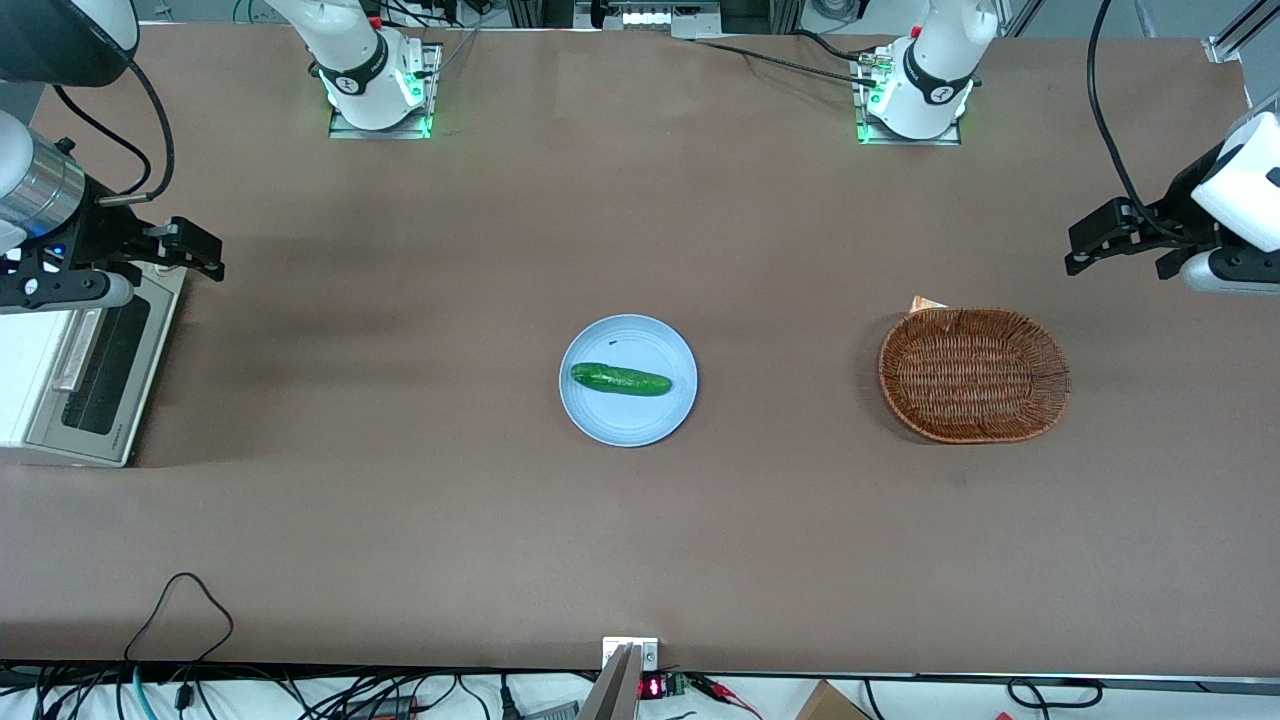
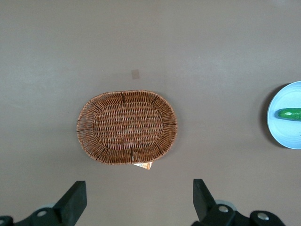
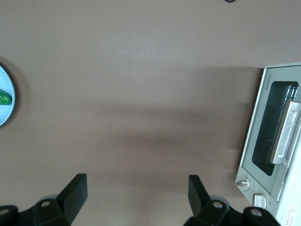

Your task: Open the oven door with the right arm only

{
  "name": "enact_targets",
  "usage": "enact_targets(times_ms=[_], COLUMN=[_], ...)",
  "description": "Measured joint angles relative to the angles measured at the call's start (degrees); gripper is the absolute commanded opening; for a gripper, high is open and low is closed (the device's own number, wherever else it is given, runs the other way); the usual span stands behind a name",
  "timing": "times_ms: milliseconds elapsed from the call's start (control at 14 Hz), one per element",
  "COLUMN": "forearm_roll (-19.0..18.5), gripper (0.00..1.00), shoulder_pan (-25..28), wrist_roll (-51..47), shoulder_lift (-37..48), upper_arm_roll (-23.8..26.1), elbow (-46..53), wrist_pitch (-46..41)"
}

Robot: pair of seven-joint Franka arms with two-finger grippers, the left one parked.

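The oven door (image 1: 95, 375) sits shut on the toaster oven (image 1: 25, 380) at the working arm's end of the table; looks rigid and hinged, so I'd hook the steel bar handle (image 1: 80, 348). The gripper (image 1: 200, 255) hovers just above, fingers apart, holding nothing.

The surface (image 1: 640, 540) looks like matt brown cloth or felt, smooth and without shine. The oven door (image 1: 95, 375) has a brushed silver-grey metal frame, a dark glossy glass window and a satin steel bar handle (image 3: 288, 132). The right arm (image 1: 30, 190) shows a polished silver metal wrist; its gripper (image 3: 134, 195), above bare surface beside the oven with jaws apart, is matt black plastic. The basket (image 1: 975, 375) is rough woven wicker, the plate (image 1: 628, 380) smooth pale blue, the cucumber (image 1: 620, 379) waxy green.
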State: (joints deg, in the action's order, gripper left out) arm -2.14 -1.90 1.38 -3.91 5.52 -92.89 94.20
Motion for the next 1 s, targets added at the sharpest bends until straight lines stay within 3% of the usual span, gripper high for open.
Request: enact_targets(times_ms=[857, 1000], forearm_roll=[0.0, 0.0], gripper=[0.86, 0.79], shoulder_pan=[0.0, 0.0], wrist_roll=[0.0, 0.0], shoulder_lift=[-0.2, -0.3], upper_arm_roll=[0.0, 0.0], elbow=[-0.3, -0.3], wrist_pitch=[-0.3, -0.3])
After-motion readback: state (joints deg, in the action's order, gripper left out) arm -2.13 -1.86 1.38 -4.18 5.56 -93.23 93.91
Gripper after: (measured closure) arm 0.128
